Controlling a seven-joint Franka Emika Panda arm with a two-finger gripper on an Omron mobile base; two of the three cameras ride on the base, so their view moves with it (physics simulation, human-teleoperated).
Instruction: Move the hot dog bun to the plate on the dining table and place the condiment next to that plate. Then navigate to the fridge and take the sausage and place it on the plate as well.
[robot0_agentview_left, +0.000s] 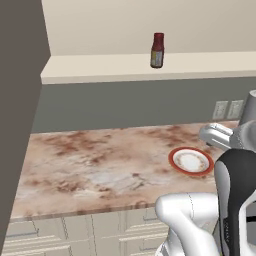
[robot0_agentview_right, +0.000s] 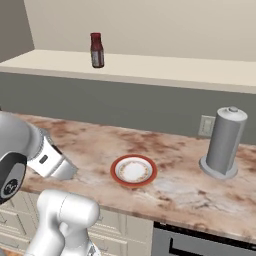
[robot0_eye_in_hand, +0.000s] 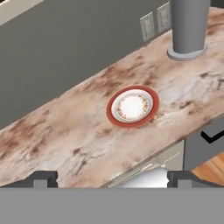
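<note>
Standing upright on the pale cream shelf (robot0_agentview_left: 100, 67) above the grey backsplash is the small dark red condiment bottle (robot0_agentview_left: 157, 50) with its red cap, well apart from the arm. The fingers (robot0_eye_in_hand: 112, 179) hang spread wide and empty over the marbled brown-and-beige surface (robot0_agentview_left: 90, 165). That bottle looks light, rigid and likely slick, so mid-body is probably the safest hold. The label is too small to read, and the grey cylinder (robot0_agentview_right: 224, 142) is cut off in the hand view.

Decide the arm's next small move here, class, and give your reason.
Probably raise the open gripper toward the condiment on the ledge. It stands upright above the counter, apart from the red-rimmed plate, and the gripper is well above the counter's front edge, holding nothing.
</note>
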